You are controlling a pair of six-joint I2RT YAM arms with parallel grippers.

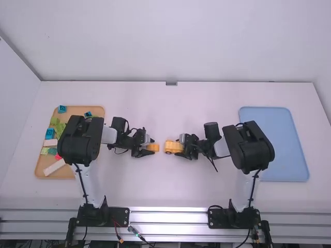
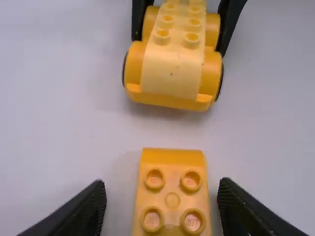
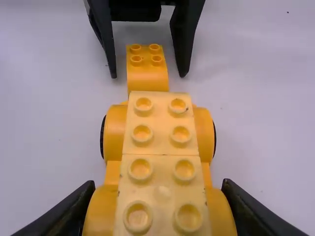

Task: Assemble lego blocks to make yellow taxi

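High view: yellow wheeled body (image 1: pixel 171 147), yellow block (image 1: pixel 153 148) apart on bench (image 1: pixel 165 191). Left wrist view: left pincer (image 2: pixel 162 184) spread around block. Right wrist view: right pincer (image 3: pixel 158 184) pinching body; pale studded bricks (image 3: pixel 160 119) fitted; block presumably left to attach.

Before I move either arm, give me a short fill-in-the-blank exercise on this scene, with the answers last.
The left pincer is ____, with a gap on either side of the loose brick.
On its top, the loose brick has ____ studs.
The wheeled yellow car body is held by the ____ pincer.
The tray at the high view's right is ____.

Missing words: open; four; right; blue.
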